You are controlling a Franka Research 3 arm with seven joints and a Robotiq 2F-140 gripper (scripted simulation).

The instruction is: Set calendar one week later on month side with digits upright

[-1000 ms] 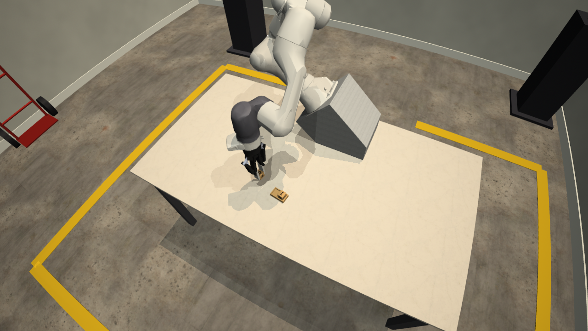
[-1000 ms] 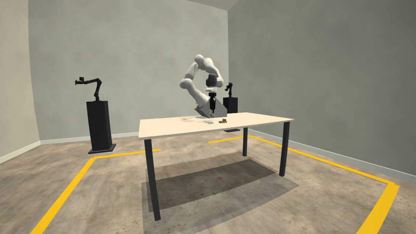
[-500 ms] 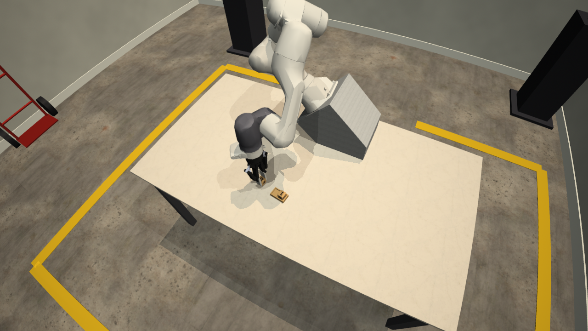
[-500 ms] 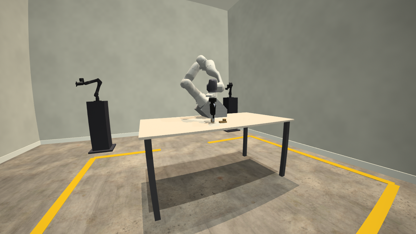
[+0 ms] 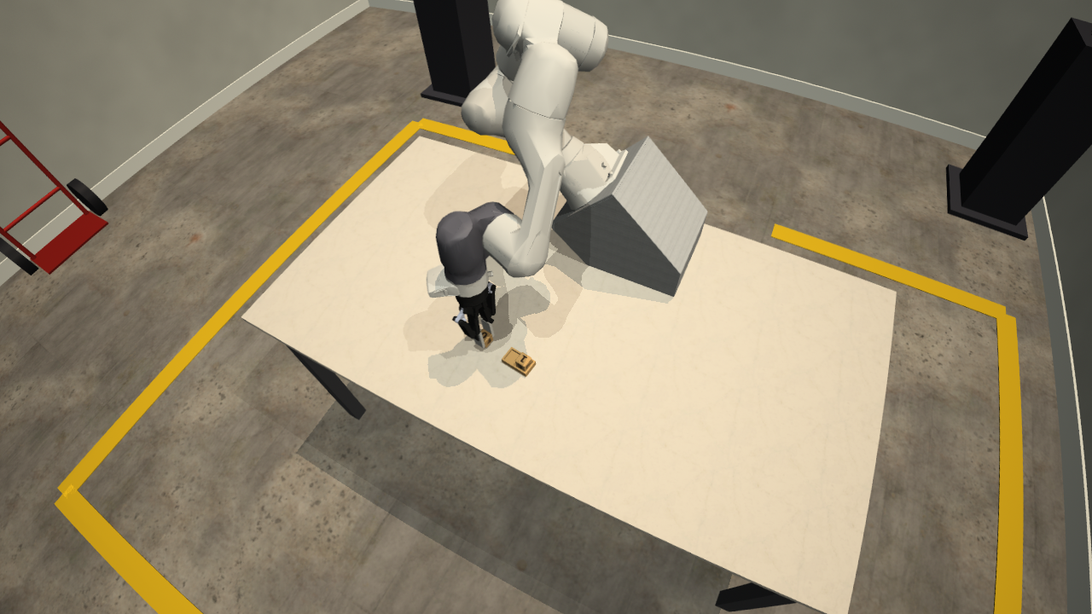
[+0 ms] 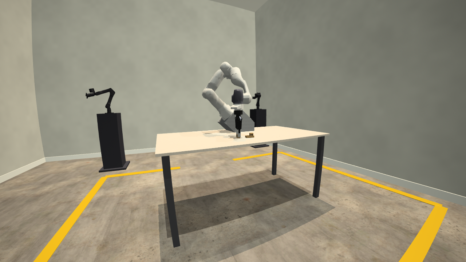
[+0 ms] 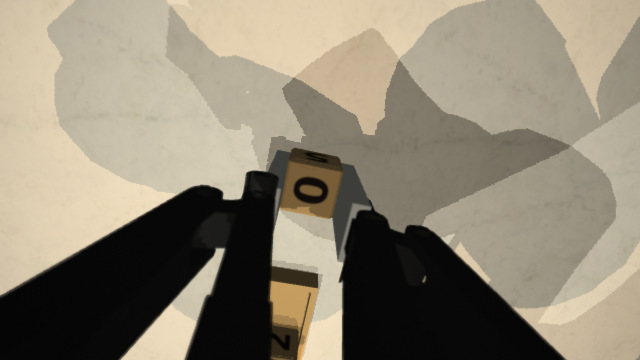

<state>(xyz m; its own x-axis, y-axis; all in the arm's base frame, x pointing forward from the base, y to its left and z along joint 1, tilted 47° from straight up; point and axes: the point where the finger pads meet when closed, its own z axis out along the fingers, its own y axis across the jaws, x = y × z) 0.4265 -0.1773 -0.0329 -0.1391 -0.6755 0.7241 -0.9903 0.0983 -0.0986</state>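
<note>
One cube [image 7: 311,184], showing a 0, is gripped between the fingers low over the worktop [image 5: 687,396], left of the tray [image 5: 513,356] where the other cube [image 5: 524,364] sits, so placing it back remains.

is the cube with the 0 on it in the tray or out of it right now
Out. The cube is clamped in the gripper beside the tray, which sits apart on the table.

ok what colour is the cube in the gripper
Tan wood with black digits; the cube shows best in the wrist view.
</note>
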